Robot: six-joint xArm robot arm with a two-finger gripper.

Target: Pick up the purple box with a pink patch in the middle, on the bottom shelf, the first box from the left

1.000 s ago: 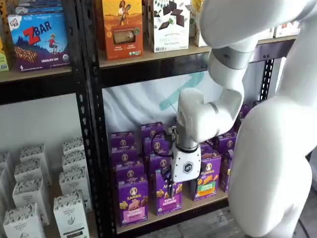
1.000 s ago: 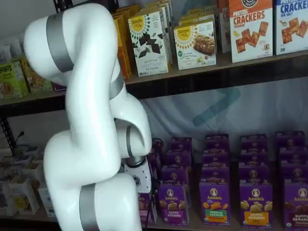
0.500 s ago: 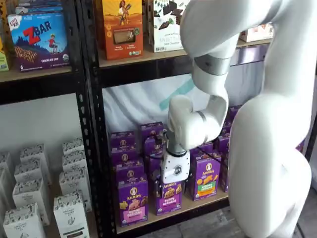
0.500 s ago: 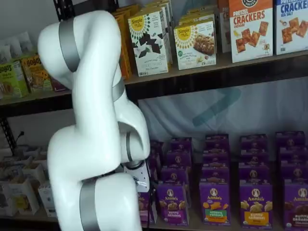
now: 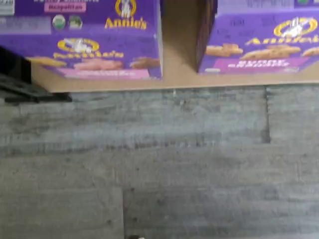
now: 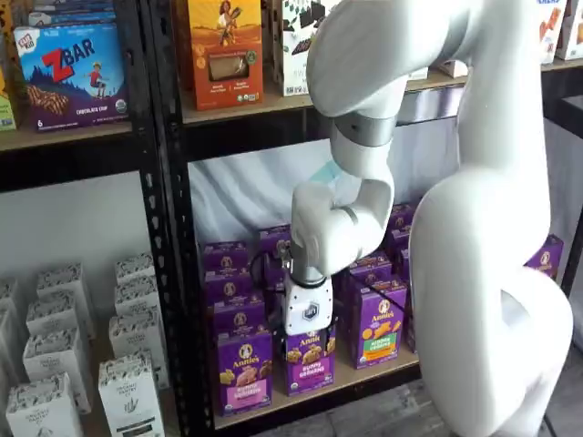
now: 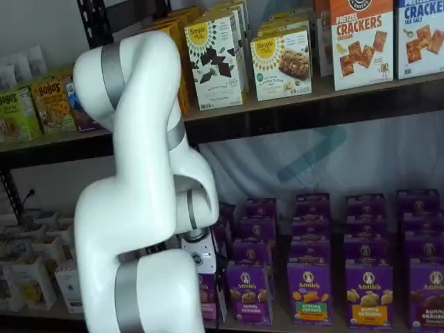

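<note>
The purple box with the pink band (image 6: 244,369) stands upright at the front left of the bottom shelf (image 6: 364,375), a tan board. In the wrist view the same box (image 5: 99,45) shows from above beside a purple-band carton (image 5: 259,45), with a gap of board between them. My gripper (image 6: 299,339) hangs in front of the purple-band carton (image 6: 311,360), just right of the pink-band box and not touching it. Its fingers are not plain against the cartons, but they are open. In a shelf view the arm (image 7: 139,208) hides most of the pink-band box.
Rows of purple cartons fill the bottom shelf, one with a green band (image 6: 381,339). A black perforated post (image 6: 173,273) stands left of the pink-band box. White cartons (image 6: 127,382) sit in the bay to the left. Grey floor (image 5: 159,164) lies below the board's edge.
The arm has swung left and the gripper has moved left along the front row, from near the green-band carton to in front of the purple-band carton beside the pink-band box.
</note>
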